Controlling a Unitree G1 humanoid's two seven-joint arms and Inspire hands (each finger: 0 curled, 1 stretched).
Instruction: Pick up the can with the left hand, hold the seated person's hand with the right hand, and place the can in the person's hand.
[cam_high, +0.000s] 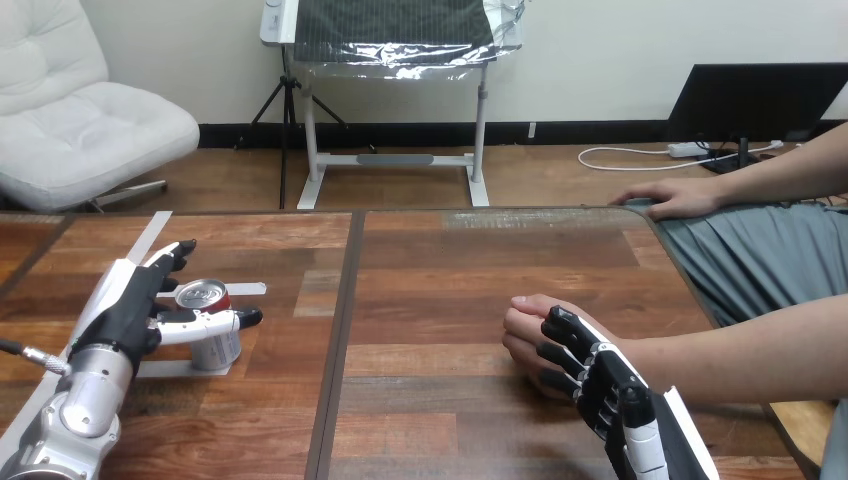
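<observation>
Presently the small silver aluminium can with a red top (208, 330) stands upright on the brown wooden plank table (450, 270). It sits between the left hand's (125, 310) thumb, lying across its near side, and the fingers (170, 258), which reach almost straight past its far side (open, bracketing rather than clamping). Well apart from those fingers, the right hand (600, 380) has its fingers (562, 326) curled over the back of the person's loosely fisted hand (525, 330). The pick-up looks like the step in hand. Next, I judge, the left fingers must close on the can, lift it and carry it across, and the person's palm must open upward.
</observation>
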